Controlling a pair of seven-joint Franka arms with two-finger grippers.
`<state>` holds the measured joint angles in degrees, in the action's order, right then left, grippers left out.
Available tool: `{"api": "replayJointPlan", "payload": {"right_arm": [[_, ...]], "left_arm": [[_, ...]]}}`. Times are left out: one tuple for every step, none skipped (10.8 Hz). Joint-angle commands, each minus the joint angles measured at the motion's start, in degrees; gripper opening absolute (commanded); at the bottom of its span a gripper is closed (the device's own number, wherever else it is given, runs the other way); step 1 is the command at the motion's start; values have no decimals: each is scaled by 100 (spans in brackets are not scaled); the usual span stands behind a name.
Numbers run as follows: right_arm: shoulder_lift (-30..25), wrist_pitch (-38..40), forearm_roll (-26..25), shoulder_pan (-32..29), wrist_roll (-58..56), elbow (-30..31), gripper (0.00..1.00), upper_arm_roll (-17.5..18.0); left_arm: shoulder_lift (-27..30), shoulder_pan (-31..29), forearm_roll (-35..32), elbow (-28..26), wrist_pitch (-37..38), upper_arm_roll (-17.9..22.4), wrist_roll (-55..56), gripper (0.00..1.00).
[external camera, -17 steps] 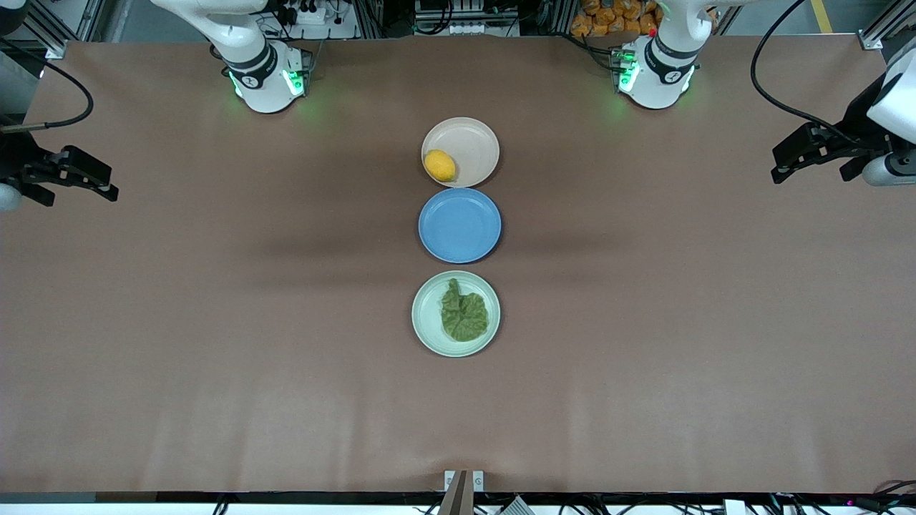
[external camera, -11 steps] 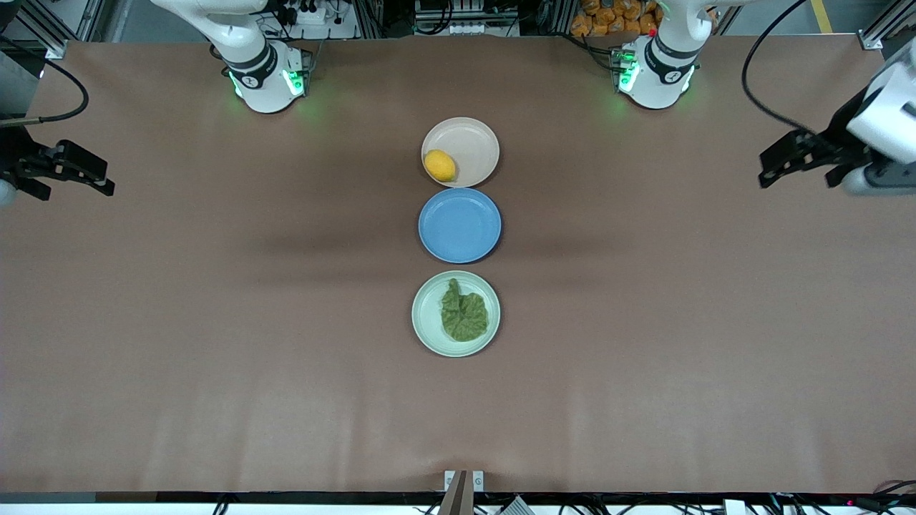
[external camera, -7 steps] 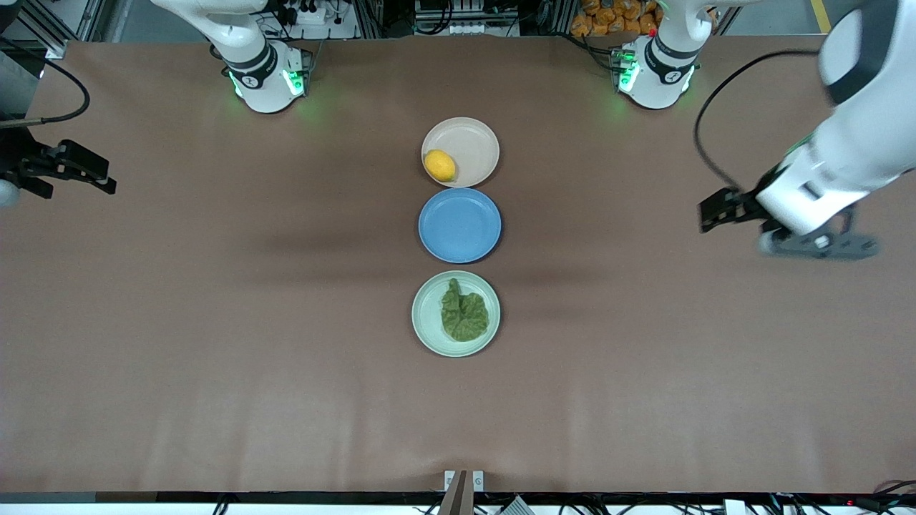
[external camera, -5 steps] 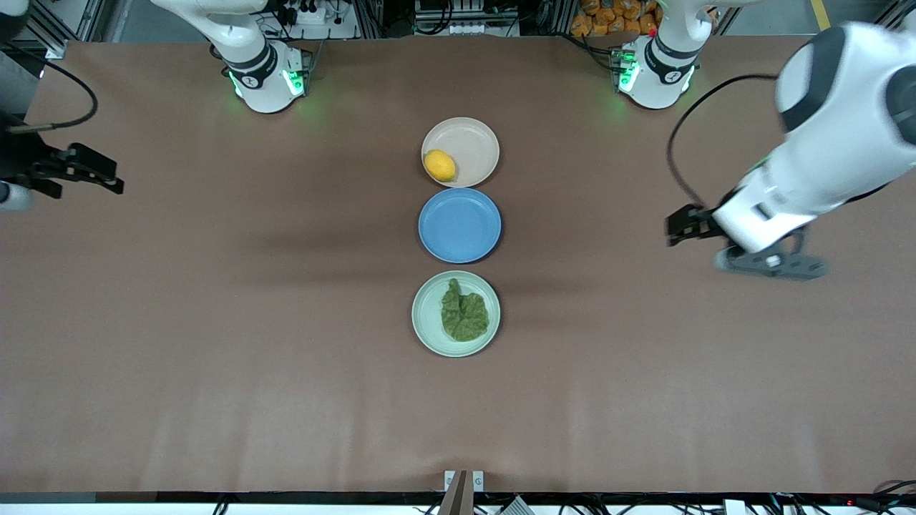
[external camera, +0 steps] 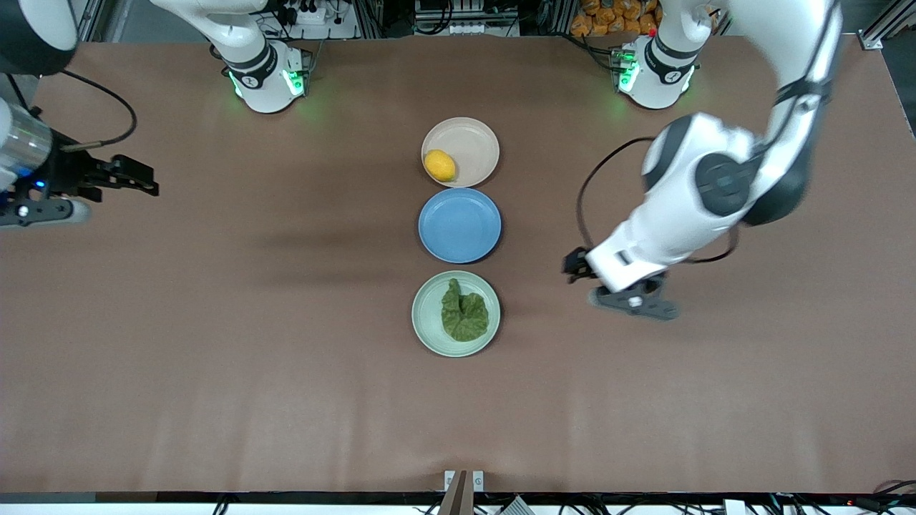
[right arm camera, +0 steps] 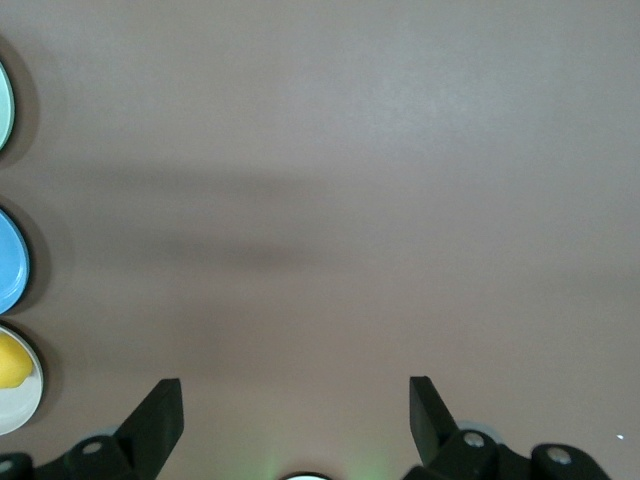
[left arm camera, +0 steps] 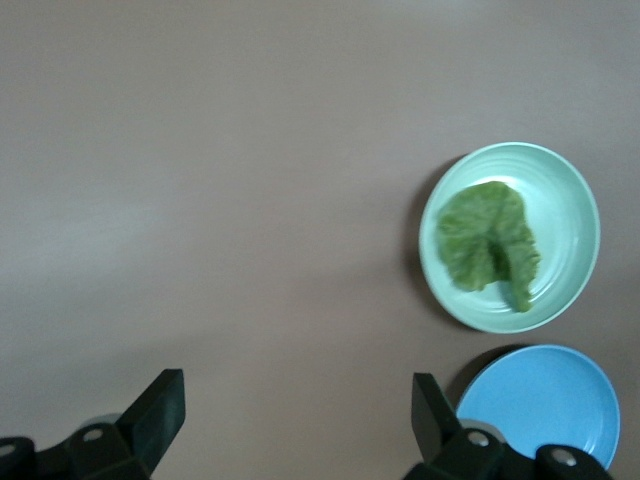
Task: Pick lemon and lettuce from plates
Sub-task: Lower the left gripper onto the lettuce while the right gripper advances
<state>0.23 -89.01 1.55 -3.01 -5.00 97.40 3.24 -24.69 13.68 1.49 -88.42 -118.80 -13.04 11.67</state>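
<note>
We see three plates in a row down the middle of the brown table (external camera: 215, 372). The beige-pink plate (external camera: 472, 143) is the farthest from the front camera. The lemon (external camera: 439, 165) sits in it, near the rim on the side toward the right arm's end of the table. The blue plate (external camera: 459, 224) comes next, and it has nothing in it. The mint green plate (external camera: 429, 315) is the nearest one to the front camera. The lettuce (external camera: 464, 315) lies flat in it, with its thin stem end pointing toward the blue plate.

The left gripper (external camera: 577, 266) hangs in the air over bare table, toward the left arm's end. It is near the mint green plate but apart from it. In the left wrist view we see the left gripper's fingers (left arm camera: 160, 415) spread wide with nothing between them. That view also shows the lettuce (left arm camera: 487, 243) in the mint green plate (left arm camera: 570, 200) and part of the blue plate (left arm camera: 550, 400).

The right gripper (external camera: 136, 184) is over the table at the right arm's end, well apart from the plates. In the right wrist view its fingers (right arm camera: 158, 415) are also spread wide and hold nothing. At the edge of that view we can just see a bit of the lemon (right arm camera: 10, 362).
</note>
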Motion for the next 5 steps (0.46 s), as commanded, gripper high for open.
{"api": "replayJointPlan", "payload": {"right_arm": [[-190, -284, 74, 343, 524, 534, 100, 1], [-190, -310, 74, 519, 840, 569, 100, 1], [-164, -371, 74, 616, 991, 596, 100, 1], [-163, -459, 74, 643, 1036, 701, 100, 1], [-172, -634, 74, 678, 1054, 841, 100, 1]], "left_arm": [[-641, 766, 26, 229, -984, 65, 55, 100], [-834, 916, -43, 229, -1344, 82, 46, 100], [-1027, 1083, -349, 237, -1669, 82, 37, 100], [-1290, 1189, -656, 316, -2108, 82, 37, 100], [-1502, 1312, -920, 378, -2408, 82, 28, 100]]}}
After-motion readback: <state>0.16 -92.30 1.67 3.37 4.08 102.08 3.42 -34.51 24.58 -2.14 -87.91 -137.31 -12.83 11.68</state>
